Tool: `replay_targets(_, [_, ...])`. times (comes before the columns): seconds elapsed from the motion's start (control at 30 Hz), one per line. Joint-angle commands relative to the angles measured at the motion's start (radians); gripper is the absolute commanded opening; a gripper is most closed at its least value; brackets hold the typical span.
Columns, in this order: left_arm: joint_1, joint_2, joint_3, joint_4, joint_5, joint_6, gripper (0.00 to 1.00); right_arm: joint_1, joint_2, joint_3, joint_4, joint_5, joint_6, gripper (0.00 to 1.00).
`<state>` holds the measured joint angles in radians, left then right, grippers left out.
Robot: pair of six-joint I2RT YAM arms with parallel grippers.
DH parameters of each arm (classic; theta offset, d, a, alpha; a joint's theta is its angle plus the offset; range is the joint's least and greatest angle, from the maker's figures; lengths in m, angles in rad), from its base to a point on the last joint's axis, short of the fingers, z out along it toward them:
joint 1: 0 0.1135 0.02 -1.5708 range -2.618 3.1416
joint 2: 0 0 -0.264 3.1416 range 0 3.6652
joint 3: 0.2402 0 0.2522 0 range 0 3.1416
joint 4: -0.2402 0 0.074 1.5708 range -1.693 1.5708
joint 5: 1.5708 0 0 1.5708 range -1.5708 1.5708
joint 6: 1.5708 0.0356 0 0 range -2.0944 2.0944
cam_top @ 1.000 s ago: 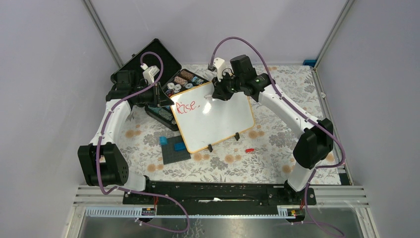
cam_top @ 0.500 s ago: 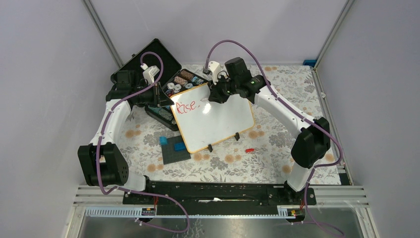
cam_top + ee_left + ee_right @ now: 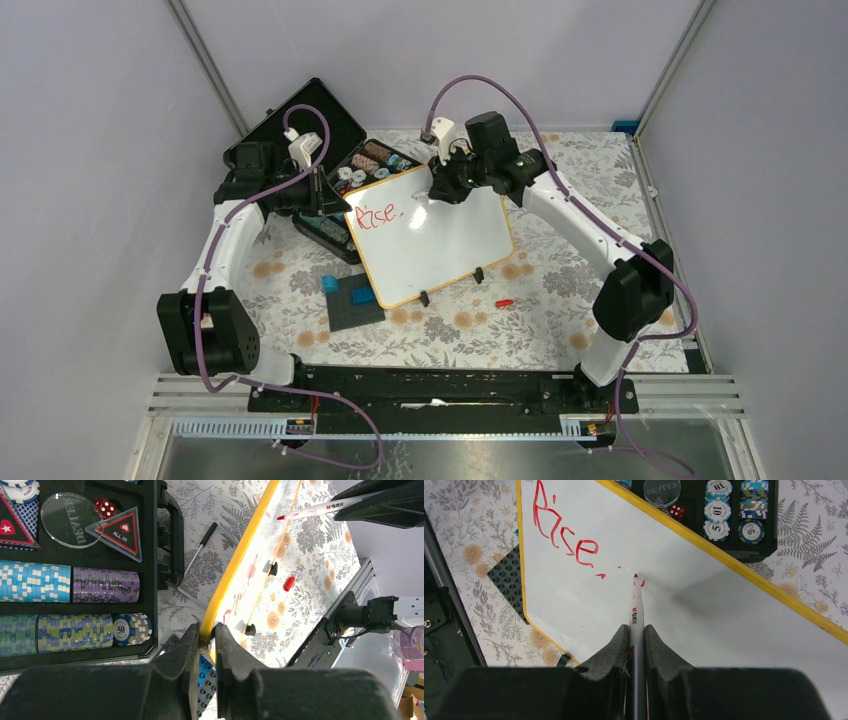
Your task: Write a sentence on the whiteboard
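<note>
Left jaws clamp the whiteboard [image 3: 242, 555] edge, beside a chip case [image 3: 148, 500].

"Rise" on whiteboard [image 3: 704, 630]; "ALL IN" on triangle [image 3: 118, 532]; "50" on chip [image 3: 121, 630]

Left arm [image 3: 228, 245] and right arm [image 3: 580, 217]: white link shells, black joint housings, a purple cable [image 3: 476, 82] clipped along each; a green light [image 3: 521, 159] glows at the right wrist; left gripper [image 3: 206, 628] and right gripper [image 3: 636, 629] have matte black wedge fingers

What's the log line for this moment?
left pincer shut on whiteboard frame | right pincer shut on marker | tip at board, just past "Rise" | sentence: only "Rise" written
</note>
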<state>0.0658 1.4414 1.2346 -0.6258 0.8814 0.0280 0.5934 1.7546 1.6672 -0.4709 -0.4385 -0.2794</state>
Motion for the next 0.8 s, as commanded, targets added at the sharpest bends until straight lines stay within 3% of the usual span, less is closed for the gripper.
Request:
replay_targets(0.0, [-0.017, -0.026, 0.007, 0.025, -0.023, 0.024, 0.0, -0.006, -0.06, -0.025, 0.022, -0.002, -0.008, 0.0])
replay_targets(0.77, [-0.018, -0.028, 0.006, 0.026, -0.026, 0.026, 0.0, -0.006, -0.013, -0.004, 0.021, 0.055, -0.03, 0.0])
